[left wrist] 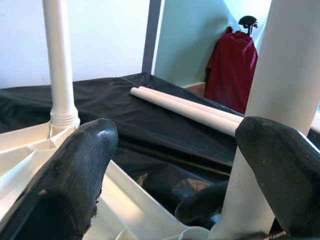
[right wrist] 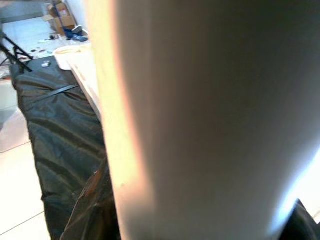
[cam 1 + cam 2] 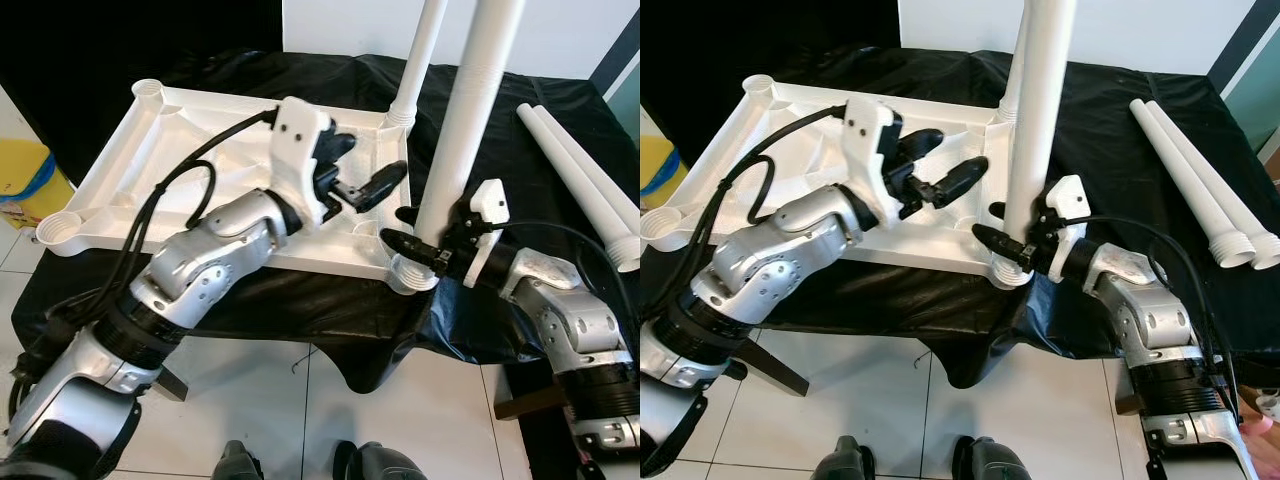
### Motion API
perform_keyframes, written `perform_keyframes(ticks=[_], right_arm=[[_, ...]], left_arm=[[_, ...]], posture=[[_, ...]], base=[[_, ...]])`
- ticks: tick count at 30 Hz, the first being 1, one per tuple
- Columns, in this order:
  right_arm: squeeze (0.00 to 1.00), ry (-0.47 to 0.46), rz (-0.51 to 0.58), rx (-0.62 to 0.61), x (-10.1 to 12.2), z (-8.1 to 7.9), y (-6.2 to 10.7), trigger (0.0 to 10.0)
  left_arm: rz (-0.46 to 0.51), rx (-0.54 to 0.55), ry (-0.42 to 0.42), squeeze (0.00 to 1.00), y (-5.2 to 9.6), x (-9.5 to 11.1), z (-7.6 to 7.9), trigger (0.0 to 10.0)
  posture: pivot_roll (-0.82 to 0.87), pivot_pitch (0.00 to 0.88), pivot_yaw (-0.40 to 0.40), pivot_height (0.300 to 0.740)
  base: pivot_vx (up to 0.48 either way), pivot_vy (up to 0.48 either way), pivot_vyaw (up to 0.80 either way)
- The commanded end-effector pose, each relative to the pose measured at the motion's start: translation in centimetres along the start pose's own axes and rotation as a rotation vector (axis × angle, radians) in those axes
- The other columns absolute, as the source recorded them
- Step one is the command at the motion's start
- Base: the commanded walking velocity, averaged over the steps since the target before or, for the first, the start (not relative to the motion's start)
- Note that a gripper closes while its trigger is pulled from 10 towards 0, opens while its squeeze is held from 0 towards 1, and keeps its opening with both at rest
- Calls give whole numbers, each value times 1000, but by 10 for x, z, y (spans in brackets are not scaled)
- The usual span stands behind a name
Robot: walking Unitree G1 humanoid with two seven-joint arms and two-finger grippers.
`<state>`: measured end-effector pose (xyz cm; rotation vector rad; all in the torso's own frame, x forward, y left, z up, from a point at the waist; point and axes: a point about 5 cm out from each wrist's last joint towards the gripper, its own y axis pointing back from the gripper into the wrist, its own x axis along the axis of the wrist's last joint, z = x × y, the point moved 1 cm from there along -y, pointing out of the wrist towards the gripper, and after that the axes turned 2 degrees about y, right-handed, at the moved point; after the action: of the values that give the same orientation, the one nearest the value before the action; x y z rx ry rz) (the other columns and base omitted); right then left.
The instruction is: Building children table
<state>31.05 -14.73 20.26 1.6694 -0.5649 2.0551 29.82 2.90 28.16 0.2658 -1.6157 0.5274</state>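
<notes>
The white plastic tabletop [image 3: 200,170] lies upside down on the worktop [image 3: 520,170], which is draped in black cloth, its ribbed underside up and a round socket at each corner. One leg [image 3: 420,60] already stands in the socket at the far right corner. A second leg [image 3: 1040,110] stands upright in the near right corner socket [image 3: 412,275], right at the worktop's front edge, and the right pincer [image 3: 1012,243] is clenched around its base just above the socket. The left pincer [image 3: 368,172] hovers over the right end of the tabletop with its fingers spread and nothing between them, aimed toward that same leg. Two spare legs [image 3: 590,180] lie side by side near the right edge of the worktop, threaded ends toward the front.

These legs look like hollow moulded plastic: light, rigid, and smooth enough to slip or spin in a pinch, so I'd grasp low near the collar, where the right pincer has it, and steady higher up with the other. The tabletop seems light too and could slide on the cloth if pushed sideways. Room is tight at the front right corner, which sits at the overhang; the left and middle of the slab are open for reaching, with the two empty sockets at the left corners
</notes>
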Motion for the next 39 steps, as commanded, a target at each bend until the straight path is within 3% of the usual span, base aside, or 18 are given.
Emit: perform_keyframes(ticks=[1,9,15,17,21,25,29,31,32,33,34,35,37,38,39], right_arm=[[0,5,-12,37,0,-1,0,10000],[0,17,-30,75,0,2,-1,10000],[0,15,0,-12,6,15,9,10000],[0,1,22,-68,8,20,17,10000],[0,-34,47,-88,8,19,20,10000],[0,-84,86,-87,4,8,14,10000],[0,-95,95,-83,3,4,11,10000],[0,-103,119,-126,2,2,7,10000],[0,-103,119,-126,2,2,7,10000],[0,-98,131,-175,2,4,5,10000],[0,-92,145,-237,2,7,5,10000],[0,-92,145,-237,2,7,5,10000],[0,-89,162,-342,2,12,5,10000],[0,-89,162,-342,2,12,5,10000],[0,-92,164,-400,2,14,5,10000]], left_arm=[[-10,-700,-23,0,10,3,46,10000],[-32,-779,-22,0,16,3,53,10000],[-68,-733,-18,0,28,-3,44,10000],[-79,-674,-14,0,35,-6,36,10000],[-94,-635,-9,0,38,-12,32,10000],[-191,-626,-16,0,42,-38,35,10000],[-243,-633,-41,0,44,-49,37,10000],[-308,-542,-124,0,39,-68,28,10000],[-308,-542,-124,0,39,-68,28,10000],[-305,-426,-163,0,31,-71,16,10000],[-285,-284,-161,0,23,-70,2,10000],[-285,-284,-161,0,23,-70,2,10000],[-219,-82,-163,0,15,-63,-16,10000],[-219,-82,-163,0,15,-63,-16,10000],[-196,6,-141,0,14,-60,-24,10000]], posture=[[9,162,-103,740],[14,164,-111,740],[14,164,-111,740],[17,169,-109,740],[20,169,-109,740],[20,170,-109,740],[21,169,-107,740],[22,166,-99,740],[22,166,-99,740],[22,164,-93,740],[20,162,-84,740],[20,162,-84,740],[18,161,-81,740],[18,161,-81,740],[19,158,-76,740]], base=[[0,0,0],[0,0,0],[0,0,0],[0,0,0],[0,0,0],[0,0,0],[0,0,0],[0,0,0],[0,0,0],[0,0,0],[0,0,0],[0,0,0],[0,0,0],[0,0,0],[0,0,0]])
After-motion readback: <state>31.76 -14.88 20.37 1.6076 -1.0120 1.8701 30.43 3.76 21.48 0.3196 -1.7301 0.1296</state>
